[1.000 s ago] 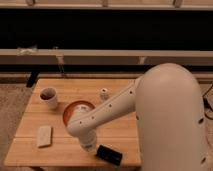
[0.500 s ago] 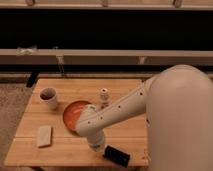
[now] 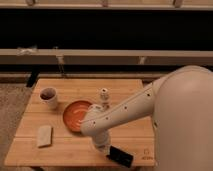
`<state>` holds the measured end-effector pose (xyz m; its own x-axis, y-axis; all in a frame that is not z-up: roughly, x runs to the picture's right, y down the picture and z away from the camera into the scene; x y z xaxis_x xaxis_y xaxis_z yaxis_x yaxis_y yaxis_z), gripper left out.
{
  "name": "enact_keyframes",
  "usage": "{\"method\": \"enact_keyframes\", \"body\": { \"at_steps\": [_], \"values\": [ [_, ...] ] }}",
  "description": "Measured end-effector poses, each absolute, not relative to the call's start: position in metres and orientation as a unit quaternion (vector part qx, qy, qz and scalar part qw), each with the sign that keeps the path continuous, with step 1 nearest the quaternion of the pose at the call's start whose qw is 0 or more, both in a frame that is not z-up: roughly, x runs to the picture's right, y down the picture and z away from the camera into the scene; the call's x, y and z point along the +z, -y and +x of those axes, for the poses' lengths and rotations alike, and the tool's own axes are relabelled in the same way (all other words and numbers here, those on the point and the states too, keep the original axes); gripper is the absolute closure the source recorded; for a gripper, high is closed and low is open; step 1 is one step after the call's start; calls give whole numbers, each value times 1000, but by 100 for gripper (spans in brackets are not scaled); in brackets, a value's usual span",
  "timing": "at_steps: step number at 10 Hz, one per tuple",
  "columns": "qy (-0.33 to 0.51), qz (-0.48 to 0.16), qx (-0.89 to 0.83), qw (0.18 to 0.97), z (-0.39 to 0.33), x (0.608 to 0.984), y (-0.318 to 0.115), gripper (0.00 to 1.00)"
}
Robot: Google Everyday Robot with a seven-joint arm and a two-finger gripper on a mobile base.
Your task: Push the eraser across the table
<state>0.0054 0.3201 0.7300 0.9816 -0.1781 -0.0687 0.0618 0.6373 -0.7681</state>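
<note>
Hand (image 3: 103,146) down low at the near edge of the table (image 3: 130,131), just left of the eraser (image 3: 120,156) and touching it or nearly so. Cannot tell how it is set; the wrist and forearm cover it from where I stand.

Eraser: small black block, lying flat and skewed, at the near edge of the table toward the right, one corner at or just over the lip.

Arm (image 3: 125,112): pale, comes in from the big rounded body on the right, slants down and left across the table, crossing the right rim of the orange plate (image 3: 75,115).

Step in hand, as I judge it: the push itself, hand set against the left end of the eraser. Next move calls for a steady sweep along the tabletop, kept low and flat. Direction matters: a nudge toward the near edge would likely tip the block off the table.

Other things: mug (image 3: 48,96) with dark contents at back left; pale beige block (image 3: 44,135) at front left; small upright white object (image 3: 104,93) behind the plate, too small to name.

Hidden: contact point between hand and eraser; right side of table behind the robot's body.
</note>
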Motion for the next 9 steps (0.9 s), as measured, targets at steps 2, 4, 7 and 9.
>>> {"method": "enact_keyframes", "body": {
  "at_steps": [2, 4, 7, 9],
  "values": [
    [-65, -410, -58, 908, 10, 726, -314, 100],
    [-46, -393, -49, 917, 8, 723, -302, 95],
    [-10, -376, -50, 925, -10, 729, -283, 71],
    [-10, -377, -51, 925, -11, 728, -283, 71]
  ]
}}
